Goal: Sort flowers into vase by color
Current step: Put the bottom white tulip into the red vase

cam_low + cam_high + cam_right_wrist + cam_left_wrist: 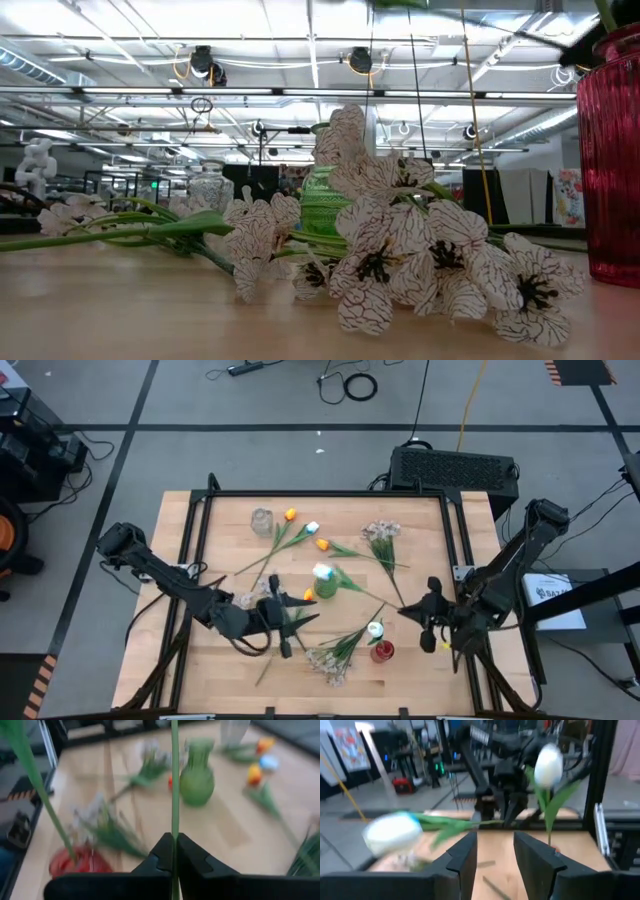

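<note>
The green vase (325, 586) sits about mid-desk (220, 660), so I'll place everything off that.

The right pincer (174, 851) is pressed together on a green stem (175, 780); the stem runs straight up between the fingers in the right wrist view. From above, that pincer (412, 611) hangs to the right of the green vase, and the stem slants up and left from it toward the green vase.

The left pincer (300, 612) is just left of the green vase, well above the desk. Its fingers (462, 857) stand apart, and I can't tell whether they hold anything. A white tulip (392, 832) lies sideways just beyond them, with its stem crossing in front.

The red vase (382, 651) is toward the near edge, right of the green vase, and has a white tulip (375, 629) standing in it. A spray (330, 660) lies just left of the red vase. It's the veined white petals (400, 250) filling the low view.

The clear vase (262, 520) stands far-left of the green one. Orange tulips (290, 515) and a white one (312, 528) lie between the two vases.
</note>
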